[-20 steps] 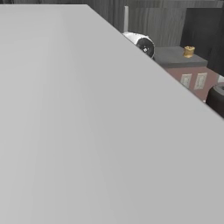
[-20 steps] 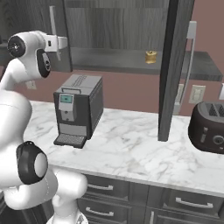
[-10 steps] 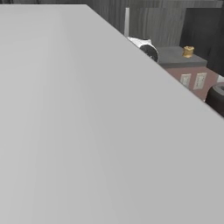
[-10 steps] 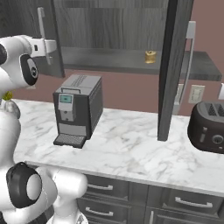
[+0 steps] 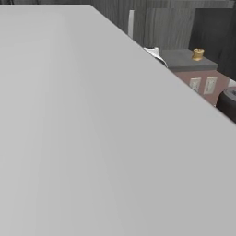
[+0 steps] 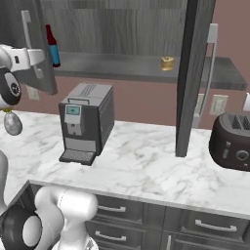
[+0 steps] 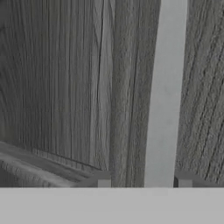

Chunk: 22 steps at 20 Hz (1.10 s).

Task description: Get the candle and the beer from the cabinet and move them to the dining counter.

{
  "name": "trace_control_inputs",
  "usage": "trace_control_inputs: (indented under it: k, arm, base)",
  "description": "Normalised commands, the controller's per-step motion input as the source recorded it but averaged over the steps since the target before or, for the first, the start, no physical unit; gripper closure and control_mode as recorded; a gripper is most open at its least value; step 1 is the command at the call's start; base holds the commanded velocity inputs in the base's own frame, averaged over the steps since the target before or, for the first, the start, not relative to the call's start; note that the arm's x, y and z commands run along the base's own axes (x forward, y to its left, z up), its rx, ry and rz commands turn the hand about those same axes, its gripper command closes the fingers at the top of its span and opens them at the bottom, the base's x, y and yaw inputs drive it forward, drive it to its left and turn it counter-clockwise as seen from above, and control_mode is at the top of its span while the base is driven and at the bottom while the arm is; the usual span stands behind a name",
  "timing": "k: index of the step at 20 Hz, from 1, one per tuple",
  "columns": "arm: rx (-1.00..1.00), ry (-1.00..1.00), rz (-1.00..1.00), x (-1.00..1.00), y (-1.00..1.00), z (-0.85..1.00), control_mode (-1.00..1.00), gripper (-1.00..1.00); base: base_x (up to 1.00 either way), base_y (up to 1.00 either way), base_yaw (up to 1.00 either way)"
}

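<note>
Dark wood cabinet [image 6: 117,29]: on the wall, both doors swung open, shelf showing.
Marble worktop [image 6: 146,163]: coffee machine [image 6: 87,122] left, toaster [image 6: 232,141] right.
Left door [image 6: 24,44]: silver bar handle [image 7: 166,96] between the fingertips.
Gripper [image 7: 144,180]: open around handle.
Beer [image 6: 52,46]: upright, left end of shelf.
Candle [image 6: 167,63]: on shelf, mid-right, well apart from beer.

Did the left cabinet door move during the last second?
Yes. Against the fixed coffee machine, the door swung further open to the left, with the gripper open around its handle; the beer now shows.
</note>
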Motion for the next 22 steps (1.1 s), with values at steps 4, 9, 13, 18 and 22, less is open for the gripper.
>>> trace_control_inputs:
  k: [4, 9, 13, 18, 22]
  arm:
    - [-0.07, 0.06, 0.0, -0.8, 0.96, 0.0, -1.0, 1.0]
    - [-0.04, 0.06, 0.0, -0.86, 0.97, -0.03, -1.0, 1.0]
    - [-0.05, 0.02, 0.03, -0.89, 0.78, -0.16, -1.0, -1.0]
    - [-0.06, -0.01, 0.07, -0.67, 0.45, -0.17, -1.0, -1.0]
    - [0.06, -0.01, 0.08, -0.34, -0.14, 0.05, -1.0, -1.0]
  base:
    - [0.0, 0.0, 0.0]
    - [0.0, 0.0, 0.0]
    - [0.0, 0.0, 0.0]
    - [0.0, 0.0, 0.0]
    - [0.0, 0.0, 0.0]
